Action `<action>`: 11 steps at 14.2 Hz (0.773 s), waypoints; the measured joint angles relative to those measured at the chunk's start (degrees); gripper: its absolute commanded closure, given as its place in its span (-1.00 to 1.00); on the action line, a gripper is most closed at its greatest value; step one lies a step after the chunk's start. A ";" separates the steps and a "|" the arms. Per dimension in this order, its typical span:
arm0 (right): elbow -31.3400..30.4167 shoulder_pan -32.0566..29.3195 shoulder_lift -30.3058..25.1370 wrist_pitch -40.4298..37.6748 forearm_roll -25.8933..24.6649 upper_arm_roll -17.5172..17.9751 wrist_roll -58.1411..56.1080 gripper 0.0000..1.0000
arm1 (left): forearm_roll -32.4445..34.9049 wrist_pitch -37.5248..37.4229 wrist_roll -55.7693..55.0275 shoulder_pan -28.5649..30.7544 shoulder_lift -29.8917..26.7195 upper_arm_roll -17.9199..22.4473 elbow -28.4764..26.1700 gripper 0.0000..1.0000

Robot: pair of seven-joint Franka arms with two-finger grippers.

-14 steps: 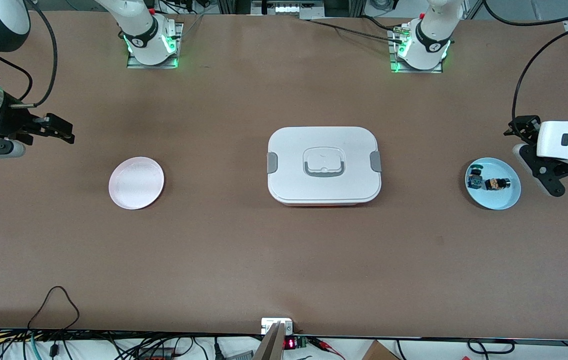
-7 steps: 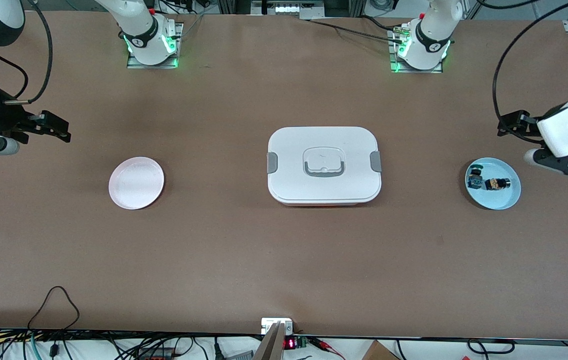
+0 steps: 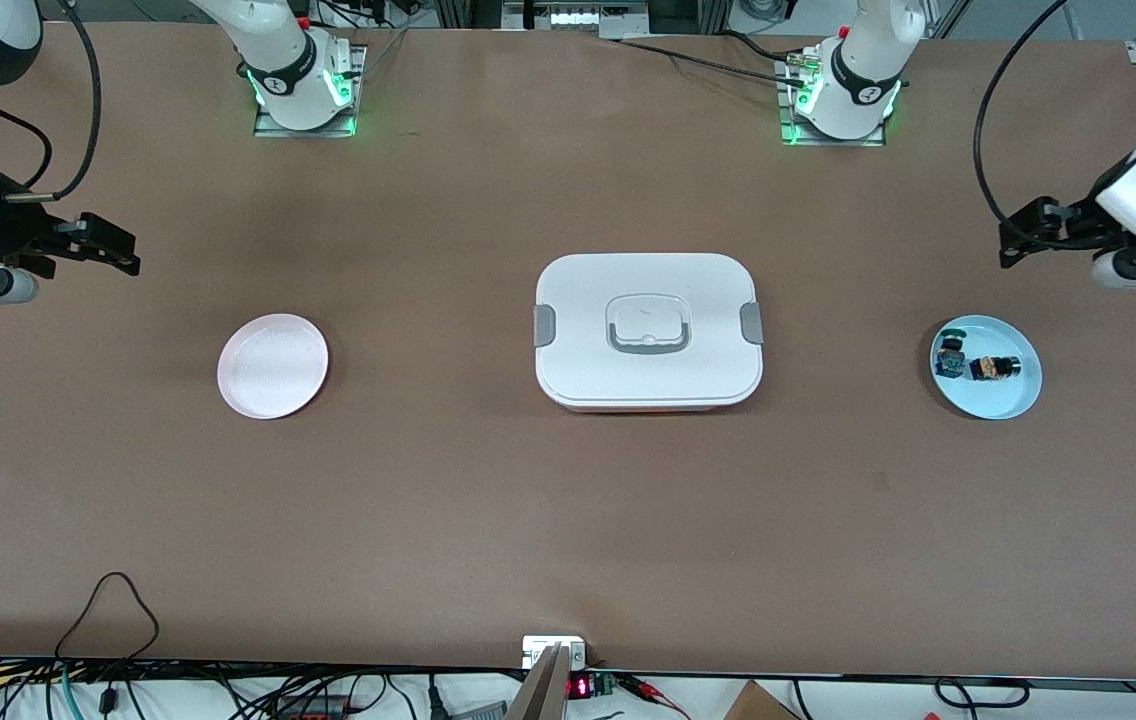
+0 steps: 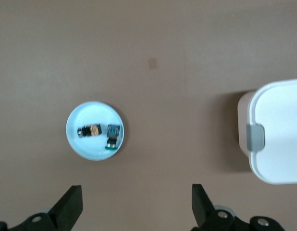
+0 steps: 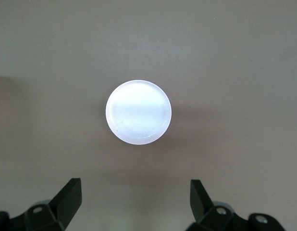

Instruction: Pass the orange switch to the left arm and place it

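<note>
The left gripper point(image 3: 1023, 238) hangs in the air over the bare table at the left arm's end, with its two fingers point(image 4: 69, 208) spread wide and nothing between them. The blue plate point(image 3: 1013, 398) sits on the table near this gripper, a little closer to the front camera. The orange switch point(image 3: 994, 368) lies in that plate, just beside a small blue-and-green part point(image 3: 949, 357). The big white box point(image 3: 648, 331) rests in the middle of the table, well apart from both grippers. The right gripper point(image 3: 113, 249) waits in the air at the right arm's end, fingers spread, holding nothing. A pink plate point(image 3: 273, 365) sits near it.
</note>
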 measured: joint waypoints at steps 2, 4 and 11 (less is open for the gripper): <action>0.15 0.00 0.00 -0.09 0.00 0.00 0.00 -1.00 | 0.00 3.33 -0.09 -2.07 -1.18 1.89 -3.13 -1.00; 0.16 0.00 0.00 -0.14 0.00 0.00 0.00 -1.00 | 0.00 3.59 -0.09 -2.26 -1.36 2.61 -3.81 -1.00; 0.24 -0.03 0.00 -0.16 0.00 -0.04 0.00 -1.00 | 0.00 2.86 -0.08 -1.48 -1.18 3.58 -4.36 -1.00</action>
